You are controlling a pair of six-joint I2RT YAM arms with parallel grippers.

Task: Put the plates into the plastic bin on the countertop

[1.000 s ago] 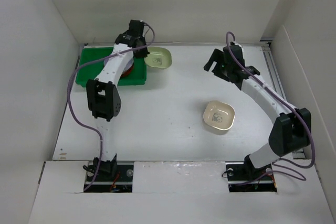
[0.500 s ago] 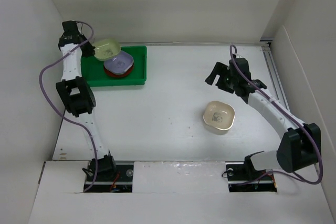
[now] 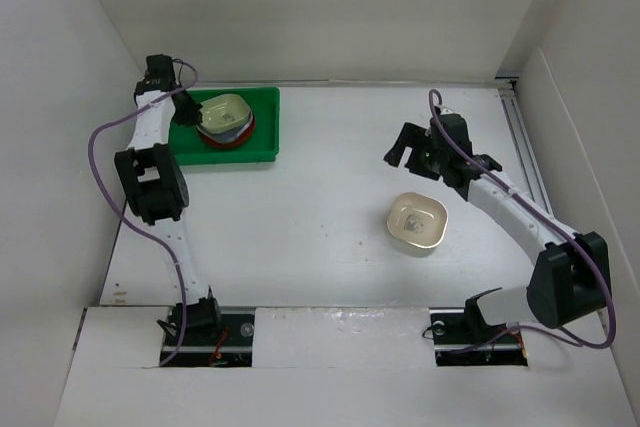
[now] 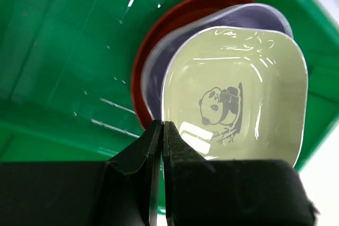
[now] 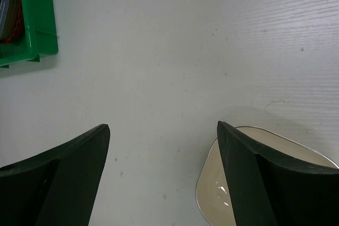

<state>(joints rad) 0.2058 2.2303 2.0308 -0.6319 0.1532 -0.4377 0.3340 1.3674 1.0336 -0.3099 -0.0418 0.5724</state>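
Jutting from the closed left pincer (image 4: 161, 126) is the pale green plate (image 4: 241, 75).

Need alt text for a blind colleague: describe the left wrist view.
The left claw, shut, pinches the rim of a pale green panda dish stacked on a lavender dish and a red-brown plate inside the green bin.

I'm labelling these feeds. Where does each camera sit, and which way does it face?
Top external: high behind the robot, looking down on the countertop; the left arm and right arm show whole.
Left wrist: on the left arm, looking past the left gripper, shut on the pale green plate, into the green bin.
Right wrist: on the right arm, facing down; the open right gripper above the cream plate.
Shared: the green bin appears in all three views.
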